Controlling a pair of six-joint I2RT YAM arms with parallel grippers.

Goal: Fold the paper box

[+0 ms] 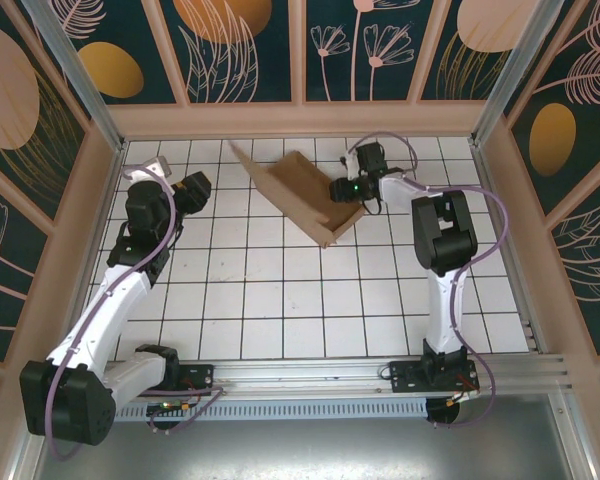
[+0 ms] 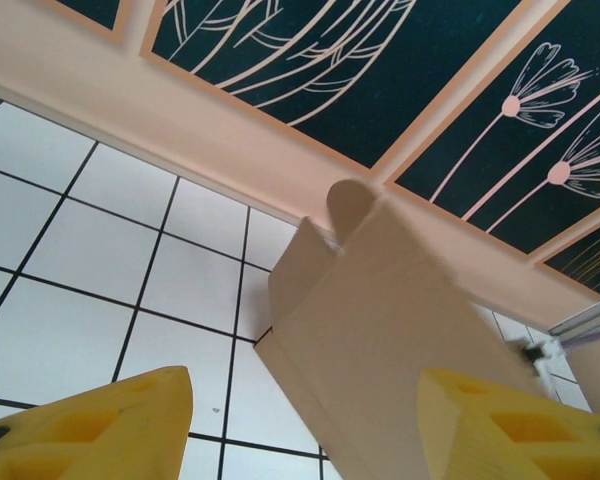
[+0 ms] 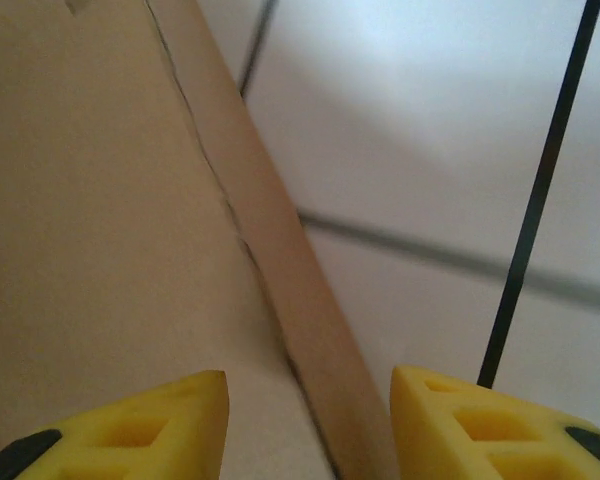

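Paper box sits at the far middle of the tiled counter, partly folded, with one panel tilted up. Right gripper is at the box's right edge, jaws part open, the cardboard edge running between them, not clamped. Left gripper is left of the box and apart from it, jaws spread, holding nothing.

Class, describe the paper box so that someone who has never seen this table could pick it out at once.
Start at the white tiled table with black grid lines and look to the middle of its far side. There the paper box sits tilted, close by the right gripper. Its plain brown cardboard, with flaps and creases, sets it apart from the white tiles around it.
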